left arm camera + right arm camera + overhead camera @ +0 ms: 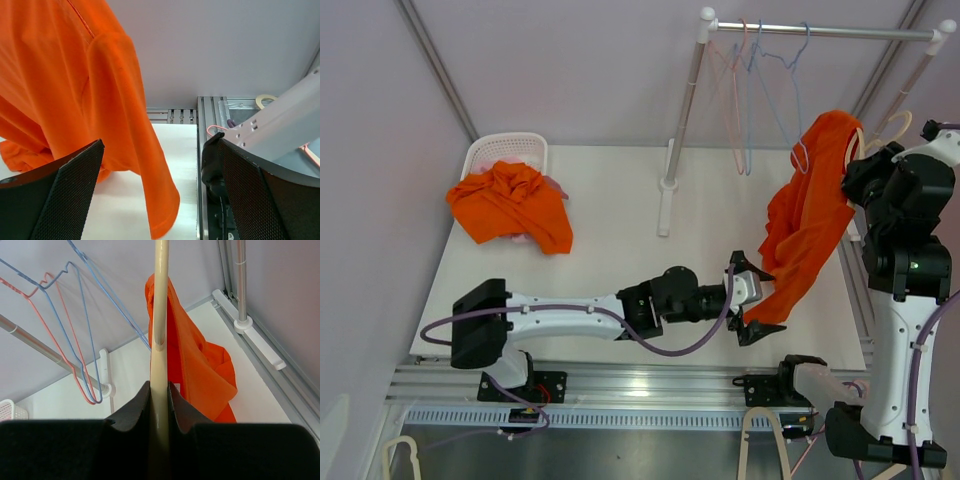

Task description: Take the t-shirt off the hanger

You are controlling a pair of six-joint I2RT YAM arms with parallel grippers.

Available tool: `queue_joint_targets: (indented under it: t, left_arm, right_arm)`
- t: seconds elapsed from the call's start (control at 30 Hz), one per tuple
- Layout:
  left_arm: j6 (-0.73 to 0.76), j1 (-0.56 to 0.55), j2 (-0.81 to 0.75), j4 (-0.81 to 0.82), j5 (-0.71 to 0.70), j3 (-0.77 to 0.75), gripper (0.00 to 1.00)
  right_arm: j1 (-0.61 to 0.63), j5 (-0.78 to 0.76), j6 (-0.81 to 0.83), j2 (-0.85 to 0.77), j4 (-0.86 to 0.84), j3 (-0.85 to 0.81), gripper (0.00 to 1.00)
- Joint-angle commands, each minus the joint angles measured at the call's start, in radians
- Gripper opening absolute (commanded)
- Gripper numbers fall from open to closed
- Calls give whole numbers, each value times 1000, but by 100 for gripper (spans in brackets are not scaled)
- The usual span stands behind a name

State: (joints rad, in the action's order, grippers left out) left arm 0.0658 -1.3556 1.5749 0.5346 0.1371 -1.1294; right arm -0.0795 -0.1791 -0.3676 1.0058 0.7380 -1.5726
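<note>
Top external view shows the orange t-shirt [810,215] hanging on a cream hanger [161,290] over the right side of the table [610,260]. The right gripper [159,390] is clenched on the hanger. The left gripper [755,298] is spread wide, with the t-shirt's bottom between its fingers.

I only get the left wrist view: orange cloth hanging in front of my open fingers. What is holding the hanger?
Observer: The right hand is shut on the cream hanger, shown in its wrist view.
Operator: Is the shirt on that hanger?
Observer: Yes, the orange t-shirt drapes over it and hangs down toward the table.
Operator: Where is my left hand on the shirt?
Observer: From above, the left hand is open at the shirt's lowest part, near the table's front edge.
</note>
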Motion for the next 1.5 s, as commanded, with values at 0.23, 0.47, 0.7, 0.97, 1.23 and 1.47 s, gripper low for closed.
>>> queue_joint_targets:
  t: [0.23, 0.47, 0.7, 0.97, 1.23, 1.47]
  left_arm:
    - [-50, -4, 192, -116, -171, -375, 80]
    - [-152, -40, 33, -12, 105, -158, 1]
    - [-207, -154, 14, -58, 381, -37, 1]
    - [-293, -104, 97, 12, 100, 74, 1]
    - [-475, 128, 76, -160, -65, -79, 1]
    - [-544, 213, 253, -496, -212, -566, 1]
  right_arm:
    - [26, 7, -36, -41, -52, -52, 0]
    - [26, -51, 19, 25, -81, -47, 0]
    - [26, -65, 39, 128, -75, -136, 0]
    - [47, -10, 145, 342, 323, -511, 0]
    - [142, 3, 179, 321, 560, -543, 0]
    - [210, -31, 50, 169, 534, -351, 0]
